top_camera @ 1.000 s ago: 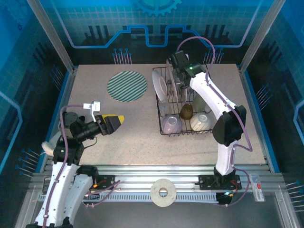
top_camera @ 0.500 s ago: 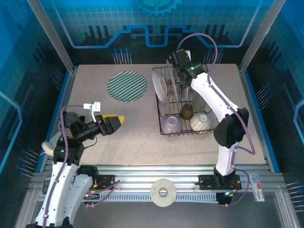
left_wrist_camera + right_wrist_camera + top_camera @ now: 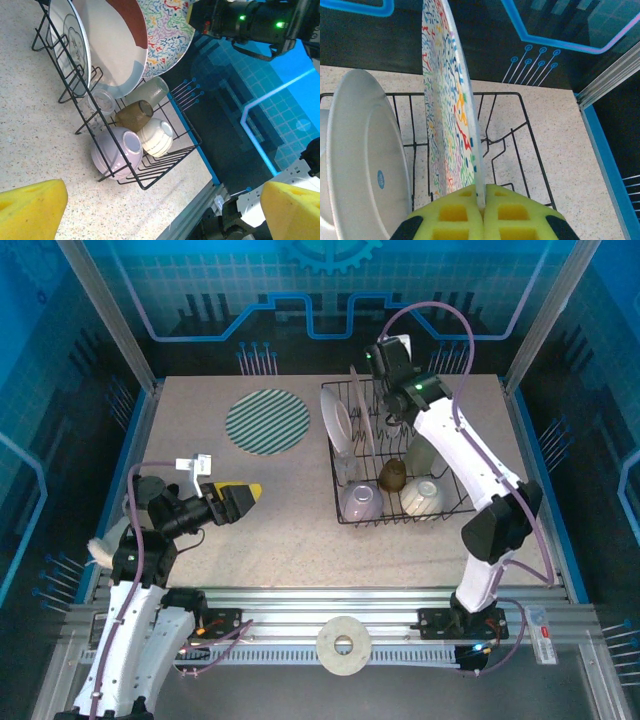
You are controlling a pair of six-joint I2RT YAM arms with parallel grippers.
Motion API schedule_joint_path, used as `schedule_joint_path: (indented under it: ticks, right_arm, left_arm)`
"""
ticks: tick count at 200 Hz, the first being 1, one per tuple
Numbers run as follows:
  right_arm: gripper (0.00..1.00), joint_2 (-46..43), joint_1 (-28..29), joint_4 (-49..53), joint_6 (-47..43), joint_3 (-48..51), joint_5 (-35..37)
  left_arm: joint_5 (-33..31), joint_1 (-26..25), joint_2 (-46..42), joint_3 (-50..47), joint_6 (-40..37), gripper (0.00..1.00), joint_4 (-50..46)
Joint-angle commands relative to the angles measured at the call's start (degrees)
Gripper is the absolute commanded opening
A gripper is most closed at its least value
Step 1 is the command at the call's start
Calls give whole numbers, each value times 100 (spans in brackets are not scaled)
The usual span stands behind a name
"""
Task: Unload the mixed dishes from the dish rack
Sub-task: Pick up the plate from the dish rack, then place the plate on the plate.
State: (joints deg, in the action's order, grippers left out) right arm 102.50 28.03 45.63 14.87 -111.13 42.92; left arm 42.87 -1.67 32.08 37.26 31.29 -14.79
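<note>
The black wire dish rack (image 3: 400, 521) stands at the table's back right. My right gripper (image 3: 481, 205) is shut on the rim of the speckled plate (image 3: 447, 115), which stands on edge above the rack. Beside it is a white plate (image 3: 362, 165). In the left wrist view the rack (image 3: 165, 162) holds the red-and-white plate (image 3: 112, 45), a clear glass (image 3: 152, 90), a brown cup (image 3: 134, 114), a lavender bowl (image 3: 117, 152) and a cream bowl (image 3: 156, 136). The green-striped plate (image 3: 267, 421) lies flat on the table. My left gripper (image 3: 242, 500) hangs open at the front left, holding nothing.
A pale roll of tape (image 3: 343, 645) sits on the front rail between the arm bases. Metal posts and blue panels close in the table's sides and back. The right arm (image 3: 470, 460) arches over the rack's right side.
The right gripper has risen and moved back and right with the speckled plate, and its elbow has swung right. The left arm has stayed still.
</note>
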Motion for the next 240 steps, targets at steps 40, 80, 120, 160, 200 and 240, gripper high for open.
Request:
schedule_joint_path:
  ticks: [40, 80, 120, 160, 200, 240]
  right_arm:
    - [0, -1284, 60, -832, -99, 498, 356]
    - [0, -2118, 39, -1017, 88, 1143, 190]
    - [0, -3095, -124, -1018, 593, 1975, -358]
    - [0, -4032, -882, -750, 1342, 2572, -1604]
    - [0, -4535, -1834, -617, 1977, 2944, -3343]
    - [0, -4880, -2469, -663, 2413, 3359, -4672]
  left_arm:
    - [-172, -35, 45, 201, -202, 99, -201]
    - [-261, -33, 63, 212, -224, 99, -252]
    - [-389, -35, 133, 229, -211, 99, -288]
    - [-350, -35, 168, 247, -198, 99, -271]
    - [-333, -35, 175, 238, -179, 99, -251]
    - [-105, -41, 349, 120, 230, 99, 183]
